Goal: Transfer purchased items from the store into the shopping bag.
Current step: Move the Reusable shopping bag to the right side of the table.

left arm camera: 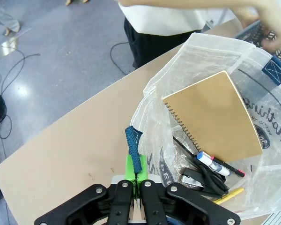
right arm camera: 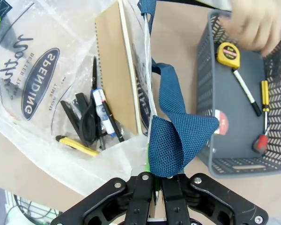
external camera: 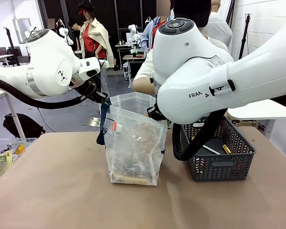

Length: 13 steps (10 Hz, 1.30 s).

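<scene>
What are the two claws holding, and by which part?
The shopping bag: the left gripper pinches one navy strap handle, the right gripper the other.

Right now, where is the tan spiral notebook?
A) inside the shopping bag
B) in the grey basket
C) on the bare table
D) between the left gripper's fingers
A: the tan notebook stands inside the shopping bag, with the bag's translucent wall all around it.

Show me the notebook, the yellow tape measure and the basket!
notebook (left arm camera: 215, 117), left wrist view, middle of its tan cover.
tape measure (right arm camera: 227, 54), right wrist view, its yellow case.
basket (external camera: 219, 164), front view, its near lattice wall.
</scene>
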Tool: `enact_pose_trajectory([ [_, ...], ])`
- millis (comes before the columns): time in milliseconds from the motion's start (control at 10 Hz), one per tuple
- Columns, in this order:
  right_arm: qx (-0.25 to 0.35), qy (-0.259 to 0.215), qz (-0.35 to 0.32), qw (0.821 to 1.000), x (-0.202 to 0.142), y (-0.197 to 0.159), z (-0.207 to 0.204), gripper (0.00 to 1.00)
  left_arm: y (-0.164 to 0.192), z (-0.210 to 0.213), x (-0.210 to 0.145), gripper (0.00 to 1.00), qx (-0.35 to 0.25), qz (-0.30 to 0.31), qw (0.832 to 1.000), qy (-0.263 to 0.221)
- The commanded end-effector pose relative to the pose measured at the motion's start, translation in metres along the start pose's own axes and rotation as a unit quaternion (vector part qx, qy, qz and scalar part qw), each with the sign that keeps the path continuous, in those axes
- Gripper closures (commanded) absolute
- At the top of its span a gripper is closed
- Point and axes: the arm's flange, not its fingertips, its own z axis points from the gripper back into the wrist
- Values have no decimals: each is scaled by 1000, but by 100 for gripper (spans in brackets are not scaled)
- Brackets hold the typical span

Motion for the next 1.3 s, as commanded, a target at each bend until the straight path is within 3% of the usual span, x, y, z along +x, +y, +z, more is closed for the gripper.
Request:
enact_pose_trajectory([
  [0,-1,2,-3,1000,-1,0,-1,100,3,2,0,100,2,3,1000,-1],
  [1200,-1,2,-3,1000,-1,0,-1,100,3,2,0,100,2,3,1000,-1],
])
